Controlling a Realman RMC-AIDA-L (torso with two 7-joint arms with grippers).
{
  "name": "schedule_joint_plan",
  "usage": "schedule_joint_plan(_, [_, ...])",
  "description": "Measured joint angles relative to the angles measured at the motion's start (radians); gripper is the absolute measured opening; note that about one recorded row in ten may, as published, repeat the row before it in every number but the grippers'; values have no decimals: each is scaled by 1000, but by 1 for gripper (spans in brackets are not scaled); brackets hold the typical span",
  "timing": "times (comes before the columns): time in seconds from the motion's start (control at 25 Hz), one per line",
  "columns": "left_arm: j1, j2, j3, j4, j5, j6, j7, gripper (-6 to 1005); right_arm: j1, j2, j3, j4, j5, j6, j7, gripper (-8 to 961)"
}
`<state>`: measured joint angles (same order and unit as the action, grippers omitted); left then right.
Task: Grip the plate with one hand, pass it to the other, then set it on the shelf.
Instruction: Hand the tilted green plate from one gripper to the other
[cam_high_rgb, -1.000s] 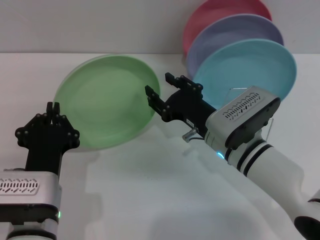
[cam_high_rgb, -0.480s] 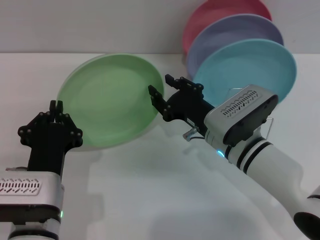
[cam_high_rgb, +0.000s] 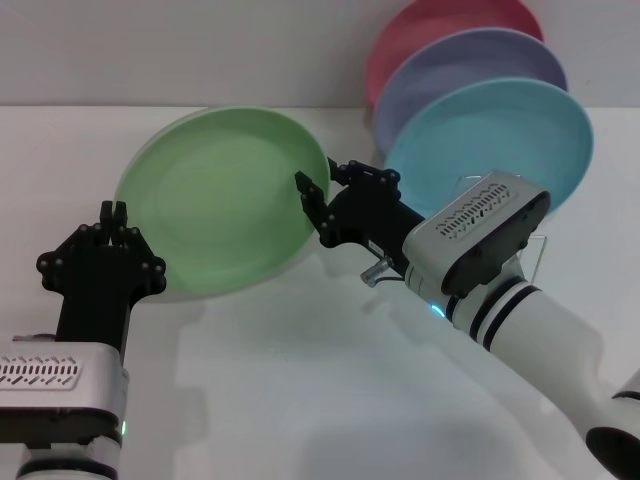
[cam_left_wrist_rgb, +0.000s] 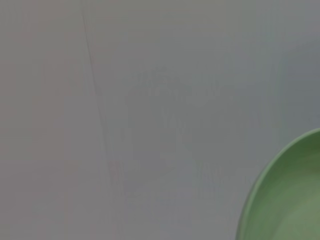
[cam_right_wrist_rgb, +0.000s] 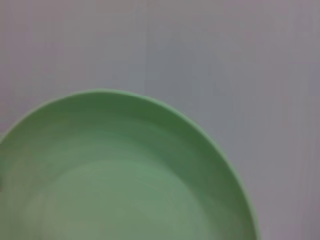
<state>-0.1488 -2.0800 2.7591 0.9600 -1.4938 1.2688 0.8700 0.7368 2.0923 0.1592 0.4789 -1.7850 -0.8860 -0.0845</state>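
1. A plain white worktop runs back to a pale wall, and both arms reach forward over it.
2. The light green plate is held tilted on edge between the two hands. The left hand has its fingers pressed together on the near-left rim. The right hand sits at the opposite rim with its fingers spread around the edge.
3. Compared with a second ago, the right hand has crept further in along the plate's right rim, and the plate has shifted slightly to the right and up. The left hand has barely moved.
4. I judge the handover is at its midpoint: the right hand looks about to close, and the left has not yet let go.
5. The plate is round, matte and smooth with a shallow raised rim, likely slippery under a thin pinch.
6. Behind the right hand stand turquoise, lavender and pink plates, with the thin wire shelf just beyond that arm's housing.
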Motion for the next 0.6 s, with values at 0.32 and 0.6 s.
schedule_joint_plan(0.32, [-1, 1, -1, -1, 0, 0, 0, 92, -10, 0, 11, 3, -2, 0, 0, 302])
schedule_joint_plan(0.6, [-2, 1, 0, -1, 0, 2, 0, 94, -13, 0, 13, 3, -3, -1, 0, 300])
